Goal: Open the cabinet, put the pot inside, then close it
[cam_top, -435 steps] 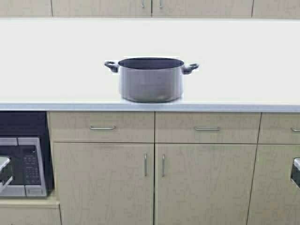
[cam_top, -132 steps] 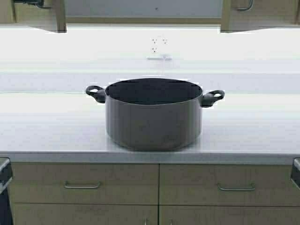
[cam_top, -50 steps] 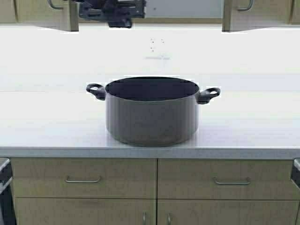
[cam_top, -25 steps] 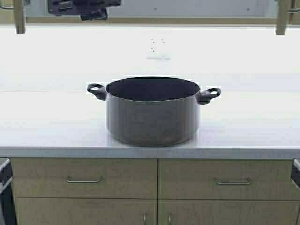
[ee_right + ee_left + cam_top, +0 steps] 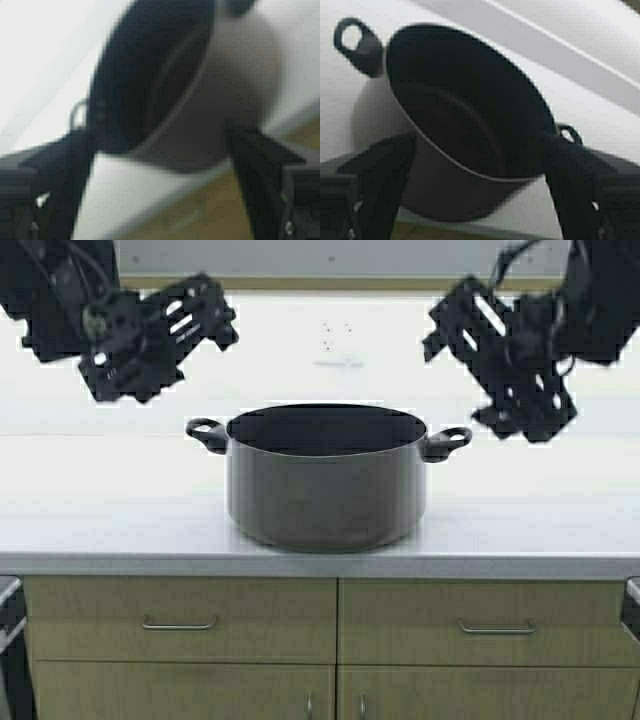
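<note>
The grey pot [image 5: 322, 495] stands upright on the white countertop [image 5: 100, 510], dark inside, with a loop handle on each side. My left gripper [image 5: 185, 340] is open and hangs above and left of the pot's left handle [image 5: 207, 434], clear of it. My right gripper [image 5: 480, 365] is open, above and right of the right handle [image 5: 445, 443]. The pot fills the left wrist view [image 5: 470, 110] and the right wrist view [image 5: 165, 85] between spread fingers. Of the cabinet only the beige bottom edge [image 5: 330, 283] and grey inside show; its doors are out of view.
The countertop's front edge [image 5: 320, 565] runs just before the pot. Below it are base-cabinet drawers with horizontal handles [image 5: 180, 623] [image 5: 495, 626]. A wall outlet [image 5: 335, 335] sits behind the pot. A dark appliance edge [image 5: 8, 640] shows at lower left.
Both arms have come down from the top of the view to either side above the pot. The open cabinet doors at the top corners no longer show. The pot has not moved.
</note>
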Robot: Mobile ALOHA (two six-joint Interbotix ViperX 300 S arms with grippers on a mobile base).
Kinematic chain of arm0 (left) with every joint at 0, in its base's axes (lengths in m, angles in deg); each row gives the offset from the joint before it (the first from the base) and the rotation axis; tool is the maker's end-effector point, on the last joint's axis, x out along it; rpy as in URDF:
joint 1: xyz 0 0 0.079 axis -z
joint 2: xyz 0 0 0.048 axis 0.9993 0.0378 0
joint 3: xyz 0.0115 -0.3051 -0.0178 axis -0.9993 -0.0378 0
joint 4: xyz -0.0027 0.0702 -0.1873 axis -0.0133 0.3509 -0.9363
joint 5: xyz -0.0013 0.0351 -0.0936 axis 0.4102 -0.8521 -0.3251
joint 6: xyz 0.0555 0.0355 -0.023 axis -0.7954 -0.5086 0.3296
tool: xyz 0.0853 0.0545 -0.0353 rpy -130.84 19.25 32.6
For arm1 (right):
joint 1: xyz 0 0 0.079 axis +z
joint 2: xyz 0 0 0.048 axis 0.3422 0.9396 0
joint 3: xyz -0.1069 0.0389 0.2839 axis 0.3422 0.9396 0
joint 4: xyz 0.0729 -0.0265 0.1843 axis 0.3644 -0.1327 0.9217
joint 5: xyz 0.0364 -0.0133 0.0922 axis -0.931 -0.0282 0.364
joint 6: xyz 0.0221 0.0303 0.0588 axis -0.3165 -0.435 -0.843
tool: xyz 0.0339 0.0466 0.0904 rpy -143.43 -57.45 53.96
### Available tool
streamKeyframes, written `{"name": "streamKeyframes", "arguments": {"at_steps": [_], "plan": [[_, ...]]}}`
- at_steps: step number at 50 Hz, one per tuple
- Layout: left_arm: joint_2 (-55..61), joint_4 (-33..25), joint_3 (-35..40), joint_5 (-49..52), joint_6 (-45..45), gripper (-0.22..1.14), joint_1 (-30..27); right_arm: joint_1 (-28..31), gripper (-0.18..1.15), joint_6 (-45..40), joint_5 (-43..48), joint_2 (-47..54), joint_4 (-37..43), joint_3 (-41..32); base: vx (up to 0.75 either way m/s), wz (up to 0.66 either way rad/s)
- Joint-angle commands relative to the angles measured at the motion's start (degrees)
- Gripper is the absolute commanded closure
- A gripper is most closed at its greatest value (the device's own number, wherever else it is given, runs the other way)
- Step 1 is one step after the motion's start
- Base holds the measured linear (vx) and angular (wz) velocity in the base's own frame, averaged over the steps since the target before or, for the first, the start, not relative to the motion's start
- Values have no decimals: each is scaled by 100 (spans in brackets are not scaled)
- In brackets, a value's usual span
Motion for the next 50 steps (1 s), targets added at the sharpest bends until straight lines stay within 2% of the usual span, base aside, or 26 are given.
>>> {"name": "streamKeyframes", "arguments": {"at_steps": [1, 8, 14, 17, 26, 35, 43, 47, 50], "plan": [[844, 281, -18, -1055, 791, -11, -9, 18, -6, -747, 1134, 870, -659, 79, 0, 0], [1942, 413, -9, -2373, 2101, -10, -308, -70, -6, -1371, 2039, 1819, -633, 97, 0, 0], [2804, 976, 114, -3103, 2918, -10, -712, -167, -6, -1898, 2672, 2522, -756, 44, 0, 1], [3050, 1160, 211, -3296, 2962, -10, -791, -185, -6, -2092, 2865, 2760, -835, -9, 2, 2], [3199, 1230, 316, -3428, 2979, -10, -791, -193, -6, -2285, 3305, 3085, -835, 70, 9, -2], [3164, 1230, 229, -3480, 2971, -10, -791, -185, -6, -2329, 3340, 3129, -879, 70, 17, -6], [3437, 1274, 466, -3472, 3032, -10, -1213, -290, -6, -2364, 3507, 3419, -738, -308, 12, 3], [3612, 1608, 738, -3428, 3076, -10, -1573, -404, -6, -2426, 3604, 3665, -729, -624, 8, 1], [3806, 2197, 1116, -3357, 3138, -10, -1934, -536, -6, -2496, 3709, 3885, -729, -905, 3, -1]]}}
